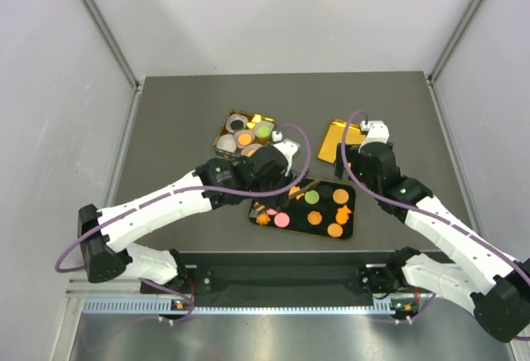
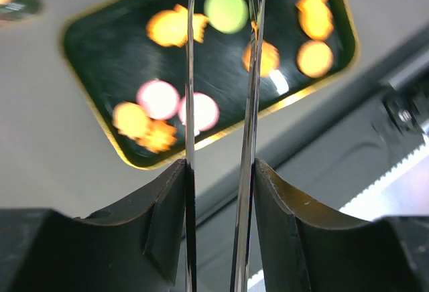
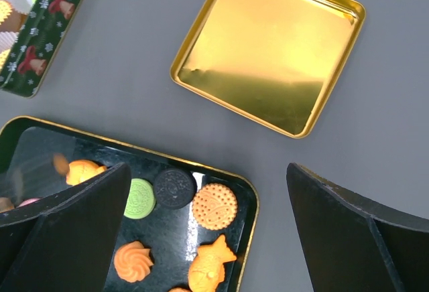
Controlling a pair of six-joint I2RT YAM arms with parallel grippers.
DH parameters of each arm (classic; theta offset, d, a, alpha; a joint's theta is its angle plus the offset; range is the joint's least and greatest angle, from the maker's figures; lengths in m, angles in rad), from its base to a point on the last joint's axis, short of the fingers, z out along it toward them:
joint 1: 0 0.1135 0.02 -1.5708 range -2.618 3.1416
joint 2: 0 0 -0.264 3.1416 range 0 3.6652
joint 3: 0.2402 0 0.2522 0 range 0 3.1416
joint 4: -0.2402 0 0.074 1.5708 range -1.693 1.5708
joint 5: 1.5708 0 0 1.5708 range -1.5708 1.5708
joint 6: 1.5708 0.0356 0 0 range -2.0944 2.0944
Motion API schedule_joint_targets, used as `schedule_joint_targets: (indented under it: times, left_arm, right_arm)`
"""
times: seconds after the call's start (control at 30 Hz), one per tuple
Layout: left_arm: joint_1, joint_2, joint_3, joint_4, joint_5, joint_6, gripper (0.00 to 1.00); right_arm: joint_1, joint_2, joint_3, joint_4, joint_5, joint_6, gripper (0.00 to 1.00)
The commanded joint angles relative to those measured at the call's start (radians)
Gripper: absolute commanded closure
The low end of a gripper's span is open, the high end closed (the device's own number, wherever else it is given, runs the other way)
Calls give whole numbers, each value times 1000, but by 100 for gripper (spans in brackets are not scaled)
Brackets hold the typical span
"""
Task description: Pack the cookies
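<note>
The cookies lie on a black gold-rimmed tray (image 1: 351, 227): orange pieces (image 1: 334, 230), a pink one (image 1: 282, 219) and a green one (image 1: 312, 197). My left gripper (image 1: 281, 175) hangs over the tray's far left corner, shut on thin metal tongs (image 2: 190, 104). The tong blades stand slightly apart above the blurred cookies (image 2: 158, 99), their tips out of frame. My right gripper (image 3: 208, 171) is open and empty near the tray's far right corner, on the side towards the gold lid.
A square green tin (image 1: 222, 135) holding white paper cups, some with cookies in them, stands behind the tray; it also shows in the right wrist view (image 3: 40, 44). An empty gold lid (image 3: 268, 51) lies at the back right (image 1: 341, 139). The table's near edge (image 2: 375, 144) runs just below the tray.
</note>
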Motion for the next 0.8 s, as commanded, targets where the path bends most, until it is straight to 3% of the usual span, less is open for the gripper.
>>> schedule_joint_targets:
  times: [0.0, 0.33, 0.77]
  left_arm:
    - [-89, 7, -11, -2, -35, -64, 53]
    - [-200, 61, -41, 2, -47, -110, 50]
    - [-228, 123, -46, 16, -50, -107, 48]
  right_arm:
    - [-12, 6, 28, 3, 32, 5, 0]
    - [-13, 7, 26, 0, 34, 3, 0]
    - [-13, 9, 26, 0, 23, 2, 0]
